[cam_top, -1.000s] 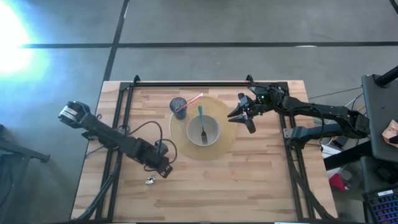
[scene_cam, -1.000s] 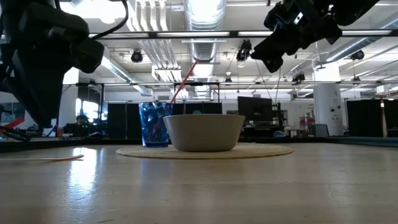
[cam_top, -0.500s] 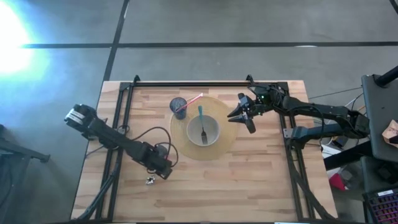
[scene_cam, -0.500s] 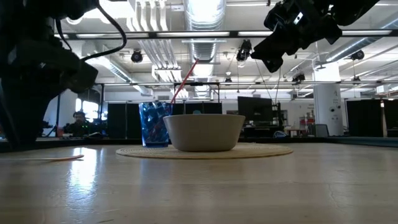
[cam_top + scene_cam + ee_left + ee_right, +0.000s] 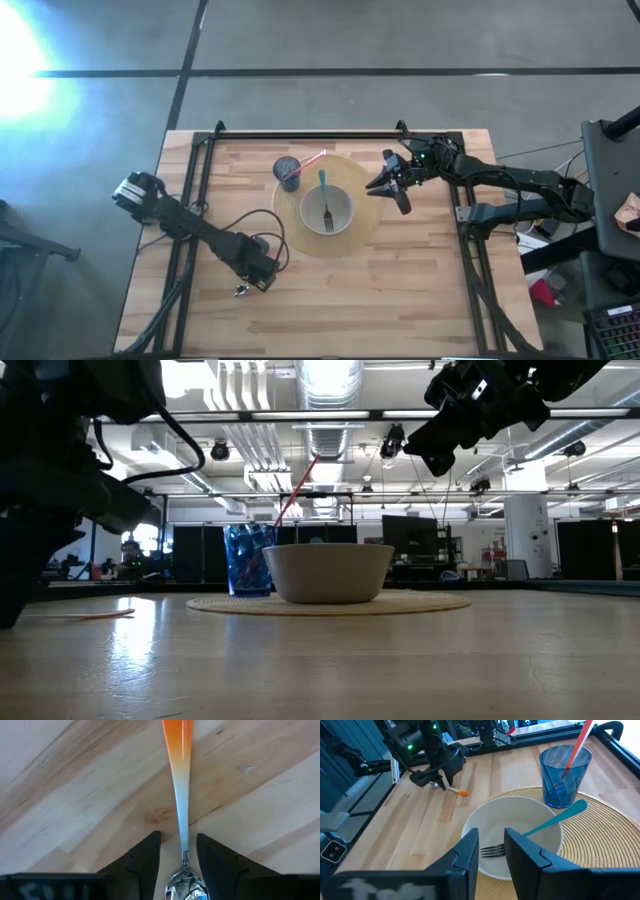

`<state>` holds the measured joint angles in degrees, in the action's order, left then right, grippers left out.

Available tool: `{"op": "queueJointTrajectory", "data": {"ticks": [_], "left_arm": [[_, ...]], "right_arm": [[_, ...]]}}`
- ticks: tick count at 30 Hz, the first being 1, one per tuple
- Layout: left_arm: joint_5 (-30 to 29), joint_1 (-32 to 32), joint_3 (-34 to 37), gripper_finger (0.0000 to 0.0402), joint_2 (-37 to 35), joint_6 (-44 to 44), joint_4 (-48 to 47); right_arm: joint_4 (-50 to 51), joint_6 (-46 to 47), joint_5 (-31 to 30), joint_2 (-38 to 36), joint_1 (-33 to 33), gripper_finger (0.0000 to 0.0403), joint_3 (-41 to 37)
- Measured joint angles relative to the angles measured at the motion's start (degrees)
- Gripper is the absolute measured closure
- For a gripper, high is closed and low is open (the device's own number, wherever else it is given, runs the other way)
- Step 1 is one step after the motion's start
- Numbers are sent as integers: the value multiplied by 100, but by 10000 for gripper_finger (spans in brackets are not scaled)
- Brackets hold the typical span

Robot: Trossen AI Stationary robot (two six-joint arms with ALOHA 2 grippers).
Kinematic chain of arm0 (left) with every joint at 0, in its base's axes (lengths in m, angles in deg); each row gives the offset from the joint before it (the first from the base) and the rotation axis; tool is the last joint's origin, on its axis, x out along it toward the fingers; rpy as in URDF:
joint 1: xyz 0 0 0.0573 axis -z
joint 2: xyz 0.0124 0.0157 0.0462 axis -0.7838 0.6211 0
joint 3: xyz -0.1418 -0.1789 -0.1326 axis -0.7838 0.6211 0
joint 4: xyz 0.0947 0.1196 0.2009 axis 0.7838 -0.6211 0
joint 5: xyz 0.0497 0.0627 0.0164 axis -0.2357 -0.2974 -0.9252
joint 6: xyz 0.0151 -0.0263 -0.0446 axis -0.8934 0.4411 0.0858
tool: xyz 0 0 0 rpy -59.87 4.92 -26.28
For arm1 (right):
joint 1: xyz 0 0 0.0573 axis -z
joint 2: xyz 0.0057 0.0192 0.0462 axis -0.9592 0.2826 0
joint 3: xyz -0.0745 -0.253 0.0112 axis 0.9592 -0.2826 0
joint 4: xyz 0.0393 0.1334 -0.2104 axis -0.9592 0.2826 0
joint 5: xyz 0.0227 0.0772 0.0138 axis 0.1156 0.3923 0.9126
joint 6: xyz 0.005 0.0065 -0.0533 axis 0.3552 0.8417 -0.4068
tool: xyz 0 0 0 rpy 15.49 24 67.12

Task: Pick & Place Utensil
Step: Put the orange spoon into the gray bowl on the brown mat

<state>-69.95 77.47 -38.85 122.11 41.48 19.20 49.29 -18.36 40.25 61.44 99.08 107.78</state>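
Observation:
A spoon (image 5: 181, 795) with an orange handle end and a silver bowl lies flat on the wooden table near its front left; it also shows in the high view (image 5: 241, 291). My left gripper (image 5: 178, 837) is open and low over the spoon, one finger on either side of its thin neck, apart from it. A white bowl (image 5: 327, 210) stands on a round woven mat (image 5: 360, 235) and holds a teal-handled fork (image 5: 555, 820). My right gripper (image 5: 392, 187) is open and empty, raised above the mat's right edge.
A blue cup (image 5: 288, 170) with a red straw (image 5: 580, 740) stands on the mat's far left edge, beside the bowl. Black frame rails (image 5: 195, 180) run along the table's left, right and far sides. Bare wood lies along the near half of the table.
My left gripper has gone down and toward the table's near left, onto the spoon, which has stayed where it was. My right gripper has kept still.

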Motion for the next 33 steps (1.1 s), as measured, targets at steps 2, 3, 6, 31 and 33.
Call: {"op": "queueJointTrajectory", "data": {"ticks": [2,3,6,31,33], "left_arm": [[-3,0,-7,266,28,-5,-89],[-6,0,-7,274,31,-9,-121],[-16,0,0,307,33,-75,-170],[-472,17,-89,398,-176,-1034,-39],[-713,2,-111,398,-230,-1099,54]], "right_arm": [[-2,0,0,0,0,315,0],[0,2,0,0,0,317,0],[-1,1,0,0,0,320,0],[7,123,20,0,-78,328,0],[7,77,26,-1,-146,332,0]]}}
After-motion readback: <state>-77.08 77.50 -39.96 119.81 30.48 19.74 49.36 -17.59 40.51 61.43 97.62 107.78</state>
